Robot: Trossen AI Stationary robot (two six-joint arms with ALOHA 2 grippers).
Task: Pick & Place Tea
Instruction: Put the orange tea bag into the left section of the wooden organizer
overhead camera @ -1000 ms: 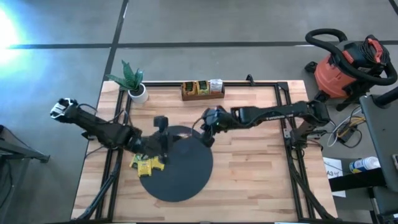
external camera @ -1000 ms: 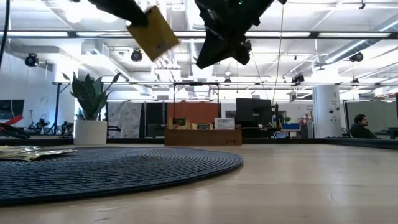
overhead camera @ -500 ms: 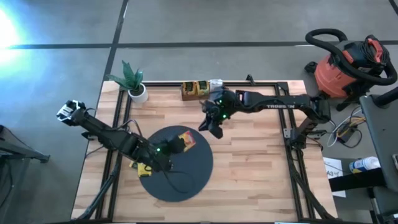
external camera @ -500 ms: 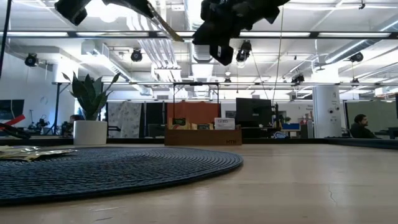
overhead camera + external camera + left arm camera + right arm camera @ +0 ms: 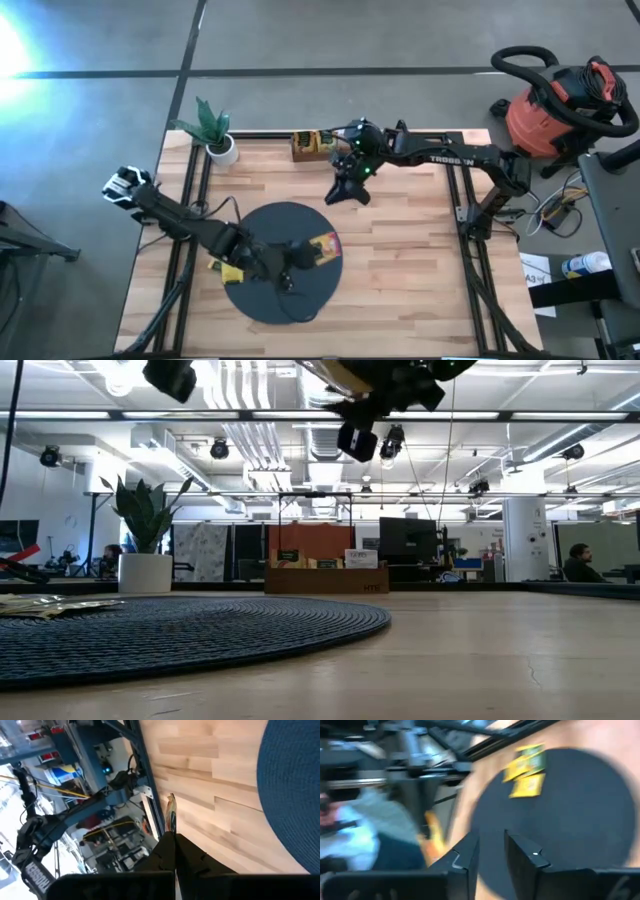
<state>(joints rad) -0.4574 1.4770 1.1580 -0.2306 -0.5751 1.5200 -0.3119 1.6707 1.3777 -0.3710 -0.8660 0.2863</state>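
Observation:
My left gripper (image 5: 312,252) hovers over the right part of the black round mat (image 5: 270,295), shut on one yellow and orange-red tea packet (image 5: 326,246). The left wrist view shows that packet edge-on (image 5: 171,815); in the low view it is high at the top (image 5: 342,372). A small heap of yellow tea packets (image 5: 228,267) lies flat on the mat's left edge, also in the low view (image 5: 50,603) and right wrist view (image 5: 525,770). My right gripper (image 5: 350,190) is open, empty and raised, between the mat and the brown wooden tray (image 5: 322,145). My left gripper pinches the tea packet between its two fingers (image 5: 162,852) at one edge (image 5: 172,831). The packet sticks out past the fingertips, edge-on to the wrist camera. It is lifted clear, well above the mat.
The wooden tray at the far edge holds more packets and shows in the low view (image 5: 322,575). A potted plant (image 5: 213,130) stands at the far left corner. A black metal frame (image 5: 455,190) runs along the table's sides. Bare wood lies right of the mat.
My left gripper has carried the packet a short way over the mat, toward the table's right and near edge, and the packet has turned about on the way. My right gripper has drawn back from the mat toward the far edge and the tray.

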